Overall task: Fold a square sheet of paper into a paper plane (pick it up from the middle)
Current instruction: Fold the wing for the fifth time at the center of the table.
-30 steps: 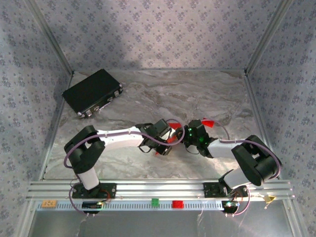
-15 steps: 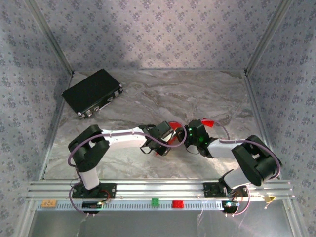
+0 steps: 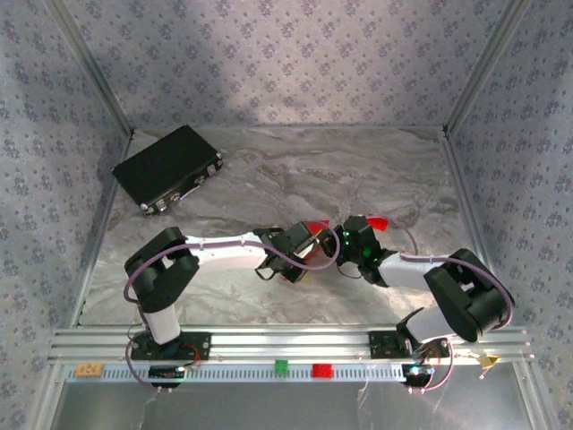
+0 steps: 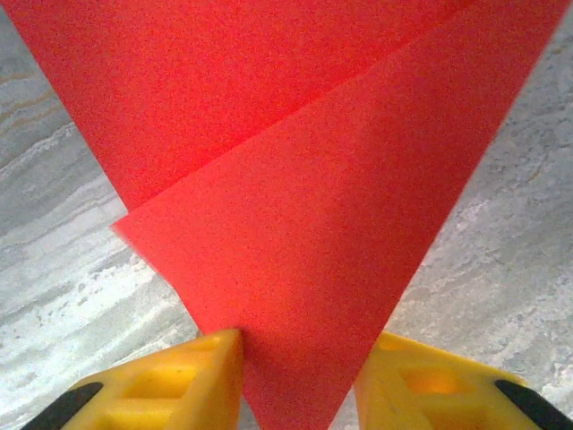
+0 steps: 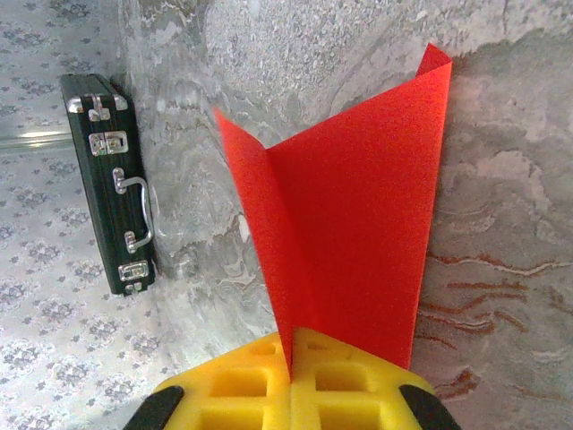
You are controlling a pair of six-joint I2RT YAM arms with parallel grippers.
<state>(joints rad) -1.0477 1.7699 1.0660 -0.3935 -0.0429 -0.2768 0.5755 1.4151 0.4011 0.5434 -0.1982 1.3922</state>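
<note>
The red sheet of paper (image 3: 315, 225) is folded and held up off the marble table between both arms at mid table. My right gripper (image 5: 291, 351) is shut on its crease, and two red flaps (image 5: 358, 242) rise from the pinched yellow fingers (image 5: 358, 385). My left gripper (image 4: 300, 363) is open. A pointed folded corner of the paper (image 4: 295, 197) reaches down between its yellow fingers (image 4: 192, 381). The left finger touches the paper's edge; the other stands apart from it. From above, the left gripper (image 3: 304, 242) and right gripper (image 3: 352, 235) nearly face each other.
A black case (image 3: 167, 167) with metal latches lies at the back left, seen also from the right wrist as the case (image 5: 107, 179). Small green (image 3: 281, 365) and red (image 3: 321, 370) blocks sit on the front rail. Patterned walls enclose the table (image 3: 376, 170).
My left gripper has barely moved, and its jaws have narrowed around the paper's corner. The red paper below the left wrist is still in sight. The right arm has barely moved.
</note>
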